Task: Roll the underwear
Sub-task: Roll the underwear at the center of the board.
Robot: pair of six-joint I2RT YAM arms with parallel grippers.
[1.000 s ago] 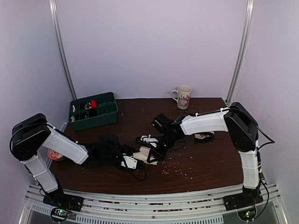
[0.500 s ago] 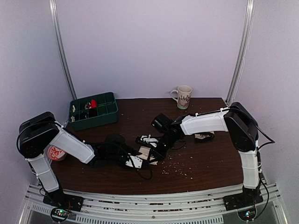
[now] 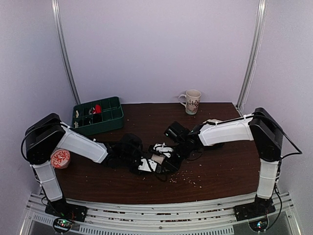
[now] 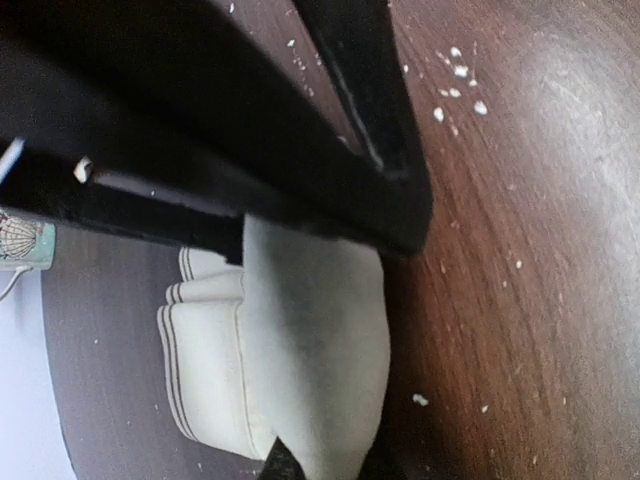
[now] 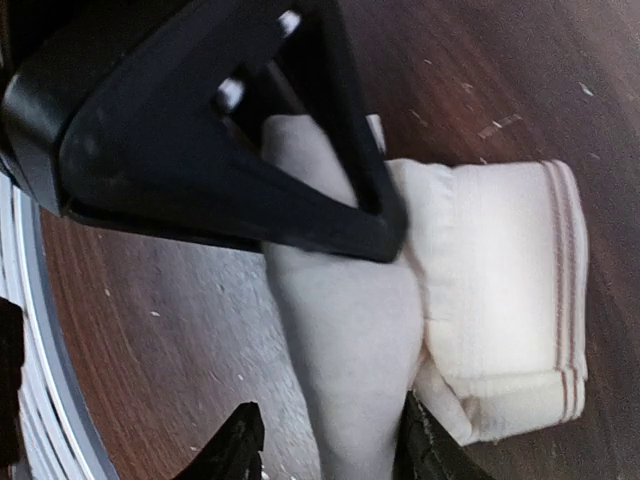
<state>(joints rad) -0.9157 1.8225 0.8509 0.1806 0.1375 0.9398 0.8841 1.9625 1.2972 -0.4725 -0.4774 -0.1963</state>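
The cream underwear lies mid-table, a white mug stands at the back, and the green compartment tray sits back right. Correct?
No: the green plastic compartment tray sits back left, per the top external view. The white patterned ceramic mug is at the back, and the cream fabric underwear lies mid-table.

underwear (image 4: 310, 350) partly beneath left hand (image 3: 152, 165)

Underwear (image 3: 157, 158) lies mid-table (image 3: 220, 171). Left gripper (image 3: 148, 165) sits at its near-left side, right gripper (image 3: 165, 151) at its far-right side. Compartment tray (image 3: 98, 115) at back left. Mug (image 3: 191, 102) at back edge, right of centre. Round tin (image 3: 60, 158) at left edge, beside left arm. Crumbs (image 3: 188, 178) lie near-right of the underwear.
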